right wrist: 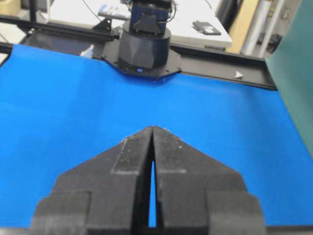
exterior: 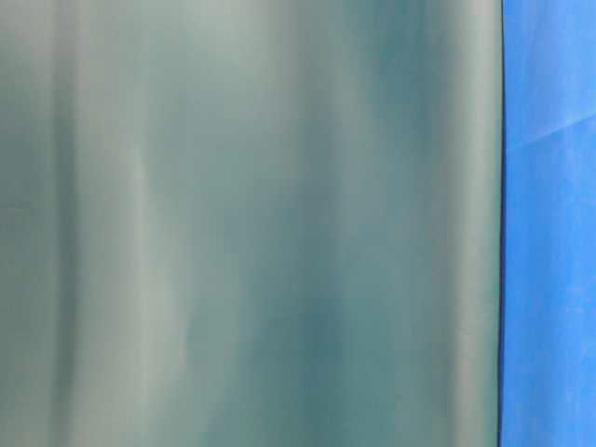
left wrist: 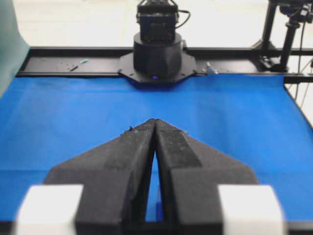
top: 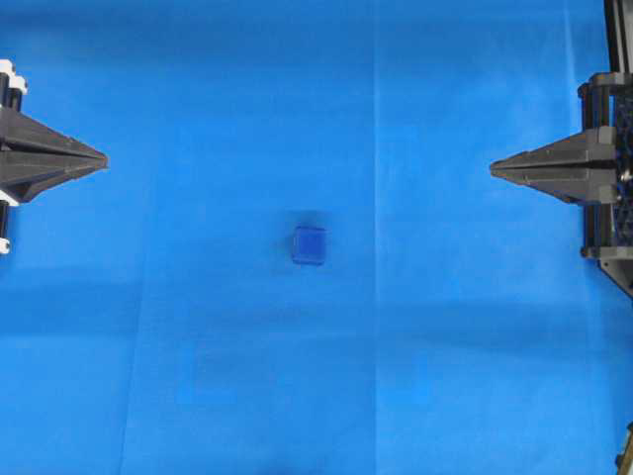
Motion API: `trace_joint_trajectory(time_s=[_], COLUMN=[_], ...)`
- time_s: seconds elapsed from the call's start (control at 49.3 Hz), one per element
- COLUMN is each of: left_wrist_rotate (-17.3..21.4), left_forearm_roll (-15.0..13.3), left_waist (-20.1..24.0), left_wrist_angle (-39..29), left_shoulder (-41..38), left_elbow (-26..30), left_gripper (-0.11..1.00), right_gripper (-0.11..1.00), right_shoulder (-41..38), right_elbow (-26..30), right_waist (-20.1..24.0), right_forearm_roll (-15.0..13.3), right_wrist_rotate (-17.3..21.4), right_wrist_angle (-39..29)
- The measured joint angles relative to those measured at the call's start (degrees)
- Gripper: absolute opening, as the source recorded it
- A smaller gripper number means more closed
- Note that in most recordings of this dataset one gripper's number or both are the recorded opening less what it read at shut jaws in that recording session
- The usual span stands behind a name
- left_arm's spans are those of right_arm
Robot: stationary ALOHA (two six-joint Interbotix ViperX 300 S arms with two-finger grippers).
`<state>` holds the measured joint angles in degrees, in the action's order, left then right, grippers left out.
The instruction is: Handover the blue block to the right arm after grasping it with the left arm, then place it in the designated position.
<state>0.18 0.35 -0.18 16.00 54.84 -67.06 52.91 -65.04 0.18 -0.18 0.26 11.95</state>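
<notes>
Mostly hidden: a blurred grey-green sheet (exterior: 251, 223) fills the table-level view; only a strip of the blue cloth (exterior: 549, 223) shows at its right edge, and neither arm nor block appears there.
Cut off: the overhead view shows each arm only as far as its gripper and wrist, at the left and right edges of the cloth.
Hard to make out: the blue block (top: 310, 245) is only a shade darker than the cloth; its outline is faint. The left wrist view gives a dark blue sliver low in the gap between the fingers, too small to name.
Block place: near the middle of the cloth, a little toward the near edge, well apart from both grippers, touching neither.
Block heading: it is a cube seen from above as a near square, so no long axis can be told; its sides run roughly square with the cloth's edges.
Left gripper (top: 102, 158): fingers pressed together to one point, grasping nothing, pointing toward the cloth's middle.
Right gripper (top: 494, 168): likewise clenched and empty, pointing back at the left one.
</notes>
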Motion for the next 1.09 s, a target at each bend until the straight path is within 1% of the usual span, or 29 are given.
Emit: trace_joint_trajectory(time_s=[0.041,0.101,0.223,0.263,0.304,0.345,0.507,0.75,0.932,1.094], left_wrist_rotate=[-0.18,-0.44,-0.53,-0.44,-0.53,-0.53,-0.53,-0.62,-0.70,-0.70], left_forearm_roll=[0.09,0.09,0.09,0.00,0.09,0.09,0.09,0.09,0.09,0.09], left_waist=[0.00,0.00,0.00,0.09,0.00,0.00,0.09,0.00,0.00,0.00], left_wrist_angle=[0.18,0.44,0.88,0.88,0.88,0.88,0.88,0.97,2.37,3.25], left_shoulder=[0.00,0.00,0.00,0.00,0.00,0.00,0.00,-0.09,-0.18,-2.20], left_elbow=[0.00,0.00,0.00,0.00,0.00,0.00,0.00,0.00,0.00,0.00], left_gripper=[0.21,0.39,0.75,0.84,0.91,0.92,0.91,0.91,0.91,0.91], right_gripper=[0.16,0.32,0.70,0.81,0.90,0.95,0.97,0.97,0.97,0.97], right_shoulder=[-0.09,-0.18,-0.26,-0.26,-0.35,-0.35,-0.35,-0.35,-0.35,-0.35], right_elbow=[0.00,0.00,0.00,0.00,0.00,0.00,0.00,0.00,0.00,0.00], right_waist=[-0.09,-0.09,0.00,-0.09,-0.09,-0.18,-0.18,-0.26,-0.26,-0.26], right_forearm_roll=[0.00,0.00,0.18,0.18,0.18,0.26,0.53,0.70,0.70,0.62], right_wrist_rotate=[0.09,0.09,0.18,0.09,0.18,0.18,0.18,0.18,0.18,0.18], right_wrist_angle=[-0.09,-0.09,-0.35,-0.44,-0.53,-0.62,-0.62,-0.62,-0.62,-0.53])
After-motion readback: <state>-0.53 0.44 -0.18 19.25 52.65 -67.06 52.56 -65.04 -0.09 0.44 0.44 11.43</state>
